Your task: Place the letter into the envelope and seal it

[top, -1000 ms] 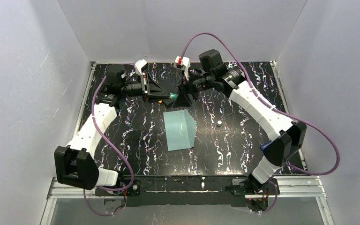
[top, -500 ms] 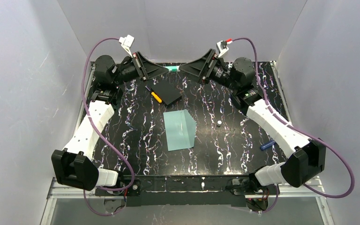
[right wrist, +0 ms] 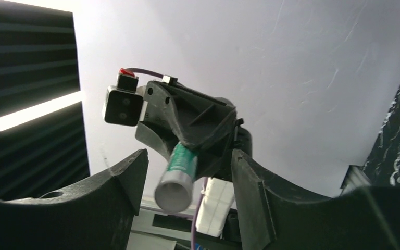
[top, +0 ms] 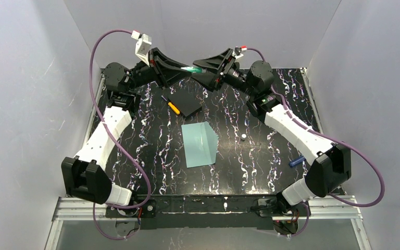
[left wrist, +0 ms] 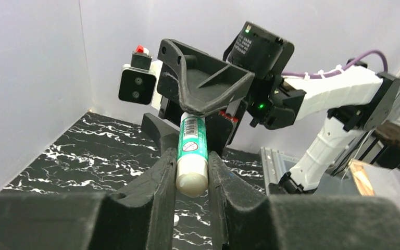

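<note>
The envelope (top: 200, 145) lies flat near the middle of the table (top: 260, 104), with a slanted fold line across it. The letter does not show anywhere, so it is probably already inside, though that cannot be confirmed.

High over the far edge, the left tool (left wrist: 191, 156) is clamped on a green-and-white glue stick (left wrist: 192, 138). The right tool (right wrist: 187, 156) faces it with its jaws spread wide, and the stick's far end sits between them with a gap on either side.

This looks like the sealing step, at the point of uncapping or handing over the glue. Next, the right tool needs to close squarely on that end.

The stick's label carries a barcode and a round symbol, but the print is too small to read.
</note>
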{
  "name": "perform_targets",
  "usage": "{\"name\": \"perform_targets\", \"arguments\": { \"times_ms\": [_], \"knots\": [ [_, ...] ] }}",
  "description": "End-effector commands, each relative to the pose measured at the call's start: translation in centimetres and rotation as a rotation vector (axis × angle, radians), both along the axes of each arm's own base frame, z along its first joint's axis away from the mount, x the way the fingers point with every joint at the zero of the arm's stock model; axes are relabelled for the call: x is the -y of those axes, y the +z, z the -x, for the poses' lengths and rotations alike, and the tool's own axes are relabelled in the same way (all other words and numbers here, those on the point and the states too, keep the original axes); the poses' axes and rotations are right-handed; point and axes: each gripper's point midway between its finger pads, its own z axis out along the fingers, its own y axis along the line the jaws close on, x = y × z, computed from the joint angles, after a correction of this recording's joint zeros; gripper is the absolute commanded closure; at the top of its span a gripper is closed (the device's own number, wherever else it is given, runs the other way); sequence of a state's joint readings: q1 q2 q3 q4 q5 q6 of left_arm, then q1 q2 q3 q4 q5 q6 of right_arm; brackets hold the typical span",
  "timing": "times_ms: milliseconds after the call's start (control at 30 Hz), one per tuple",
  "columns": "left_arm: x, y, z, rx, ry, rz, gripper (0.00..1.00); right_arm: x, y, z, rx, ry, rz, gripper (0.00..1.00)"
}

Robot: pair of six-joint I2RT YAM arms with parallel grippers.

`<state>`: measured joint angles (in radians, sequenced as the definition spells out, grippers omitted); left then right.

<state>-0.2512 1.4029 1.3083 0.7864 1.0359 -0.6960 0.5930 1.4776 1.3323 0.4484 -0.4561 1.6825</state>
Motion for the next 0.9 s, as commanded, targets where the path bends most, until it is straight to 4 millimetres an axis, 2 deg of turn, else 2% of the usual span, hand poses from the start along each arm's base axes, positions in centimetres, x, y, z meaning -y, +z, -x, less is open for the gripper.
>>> {"name": "perform_targets", "arguments": {
  "times_ms": [0,100,267,400,467,633,700,867],
  "knots": [
    [0.2,1.5,0.7,0.18,-0.031,-0.023,1.0,0.2,4.8,1.8,0.063,0.056,-0.1,0.36],
    [0.1,1.4,0.3,0.169,-0.012,-0.014,1.0,-0.2,4.5,1.8,0.059,0.075,-0.078,0.43],
    [0.0,0.9,-0.5,0.142,0.034,0.007,1.0,-0.6,3.9,1.5,0.085,0.069,-0.007,0.43],
    [0.3,0.2,0.0,0.126,0.0,-0.009,1.0,-0.9,3.2,1.2,0.115,0.059,0.032,0.45],
    [0.3,0.0,0.2,0.118,-0.01,-0.015,1.0,-1.1,2.9,1.0,0.133,0.057,0.049,0.5],
    [0.1,-0.4,-0.4,0.086,0.031,-0.009,1.0,-1.2,2.3,0.6,0.202,0.023,0.15,0.53],
    [0.1,-0.5,-0.3,0.081,0.038,-0.007,1.0,-1.0,2.4,0.5,0.223,0.007,0.158,0.53],
    [-0.1,-1.0,-0.4,0.068,0.066,-0.012,1.0,-1.1,2.5,0.3,0.243,-0.004,0.161,0.62]
  ]
}}
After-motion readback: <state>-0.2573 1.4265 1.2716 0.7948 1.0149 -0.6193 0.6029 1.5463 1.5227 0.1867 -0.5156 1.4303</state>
